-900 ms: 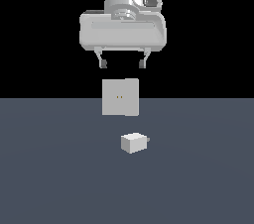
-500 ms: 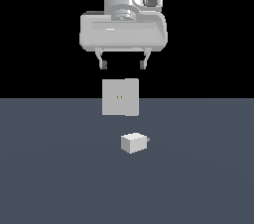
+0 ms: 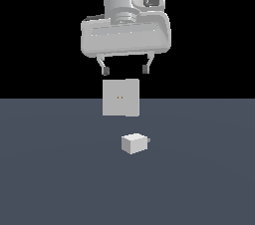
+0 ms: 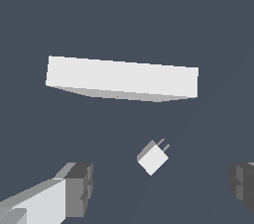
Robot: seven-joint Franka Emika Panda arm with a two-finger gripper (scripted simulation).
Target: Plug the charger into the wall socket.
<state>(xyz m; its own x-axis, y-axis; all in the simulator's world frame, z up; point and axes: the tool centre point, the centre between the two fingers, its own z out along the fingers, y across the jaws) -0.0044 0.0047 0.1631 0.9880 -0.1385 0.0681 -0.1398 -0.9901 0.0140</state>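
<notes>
Overhead, the gripper (image 3: 125, 70) hangs high above the floor (image 3: 50, 169) with its two fingers spread wide and nothing between them, a stance that suits a descent onto something small. The charger (image 3: 133, 143) lies on the floor nearer the exterior camera than the wall socket (image 3: 120, 98), a little toward the exterior view's right, and well apart from it. Its short prongs stick out toward the exterior view's right and slightly away, so they do not face the socket's front squarely; the block looks to be turned at an angle, which the wrist view confirms, showing the charger (image 4: 153, 158) skewed with its prongs pointing off obliquely.

The socket stands upright as a flat plate, its two tiny holes at the centre facing the exterior camera. From the wrist view the top edge of the wall socket (image 4: 121, 79) shows, with only a thin strip of its front face, because the camera looks nearly straight down on it.

Judging from this layout, the wide opening and high hover serve an approach just begun: the arm would need to come down over the charger, turn the fingers to match the block's skewed sides, and then reorient the prongs toward the holes.
</notes>
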